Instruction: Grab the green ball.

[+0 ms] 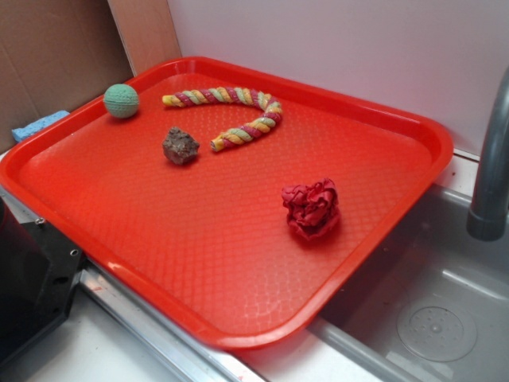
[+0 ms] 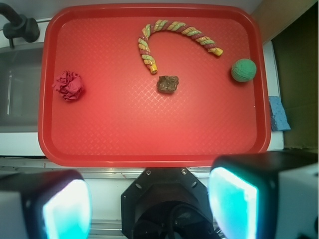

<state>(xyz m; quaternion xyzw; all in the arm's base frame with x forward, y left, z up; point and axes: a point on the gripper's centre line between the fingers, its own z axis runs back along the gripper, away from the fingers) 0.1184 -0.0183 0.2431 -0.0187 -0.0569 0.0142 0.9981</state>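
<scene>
The green ball (image 1: 121, 101) is a small mint-green knitted sphere in the far left corner of the red tray (image 1: 199, 255). In the wrist view the green ball (image 2: 243, 69) lies near the right edge of the tray (image 2: 149, 134). My gripper (image 2: 149, 201) hangs high above the tray's near edge, over the robot's black base, far from the ball. Its two fingers (image 2: 67, 211) stand wide apart with nothing between them. The gripper does not show in the exterior view.
On the tray lie a lumpy brown rock (image 1: 180, 146), a curved striped rope (image 1: 238, 95) and a red cloth wad (image 1: 312, 208). A steel sink (image 1: 429, 318) with a grey faucet (image 1: 493, 159) sits to the right. A blue sponge (image 1: 36, 125) lies beyond the tray's left rim.
</scene>
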